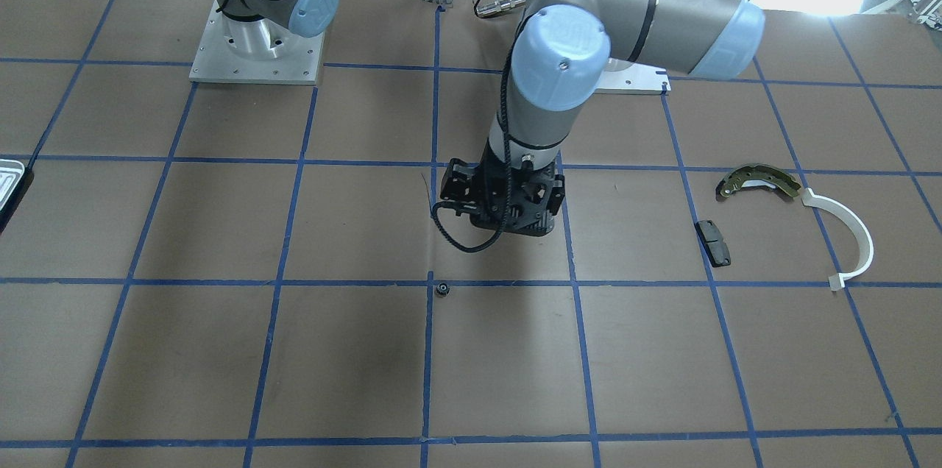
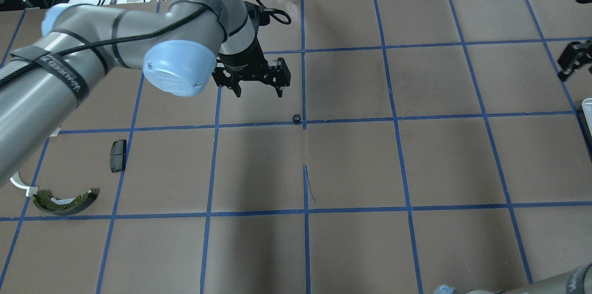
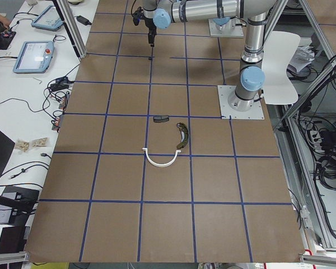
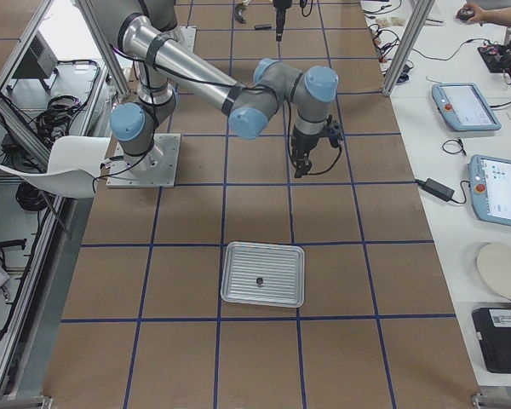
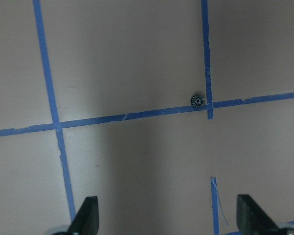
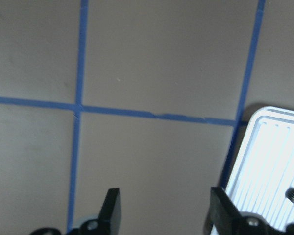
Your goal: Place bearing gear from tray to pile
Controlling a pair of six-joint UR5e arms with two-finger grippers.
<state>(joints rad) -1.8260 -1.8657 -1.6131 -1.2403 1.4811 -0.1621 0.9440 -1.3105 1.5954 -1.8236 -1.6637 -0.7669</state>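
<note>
Left arm is stretched to mid-counter. Left end effector points down, fingers spread wide with nothing between them, hanging above the surface.

Right arm hangs near the tray. Right end effector is also spread and empty, just off the tray's corner. My read: it's holding clear.

Pile is 3 parts on the left arm's side: white plastic arc, brake shoe, black pad. They lie close together; arc end is just beside the shoe, contact unclear.

Bearing gear lies alone on a tape crossing at the counter's centre, well apart from both tray and pile. It's ahead of the left fingers, not under them. Looks like a relay spot both arms can reach. Next step is probably to shift over it, descend and close. It's a tiny part in a wide opening, so centring matters or it skids away.

1 second bearing gear sits in the tray.

Counter is brown paper with a blue tape grid and a short slit near the middle. Around it are aluminium posts, side benches with tablets and cables, and a white chair by the bases.
</note>
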